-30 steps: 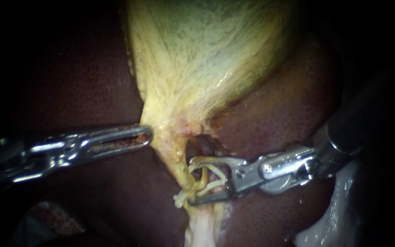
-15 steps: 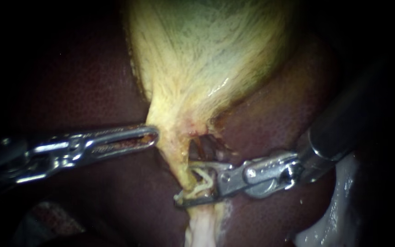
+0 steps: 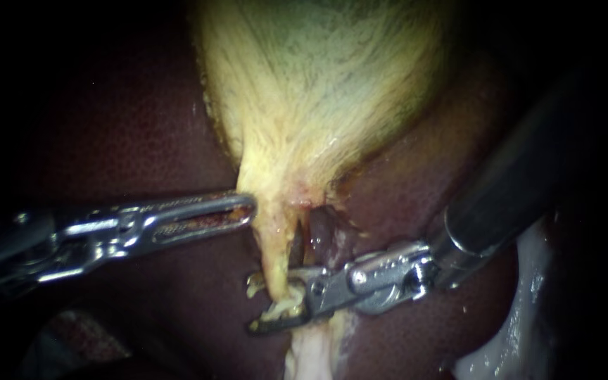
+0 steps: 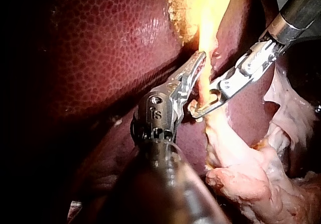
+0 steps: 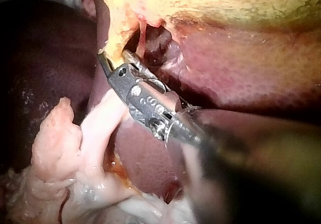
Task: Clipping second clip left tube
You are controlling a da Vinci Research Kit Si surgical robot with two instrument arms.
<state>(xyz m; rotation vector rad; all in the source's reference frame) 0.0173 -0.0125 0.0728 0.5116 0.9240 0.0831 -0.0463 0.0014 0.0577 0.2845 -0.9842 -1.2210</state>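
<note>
Reaching leftward, right instrument straddles the tube, jaws seemingly apart; left instrument jaws together.

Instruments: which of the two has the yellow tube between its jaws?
The right instrument: its open jaws straddle the tube. The left instrument only grips the edge of the tissue at the tube's upper end.

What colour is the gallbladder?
The gallbladder is pale yellow with a greenish patch and fine whitish streaks, best seen in the endoscope view.
</note>
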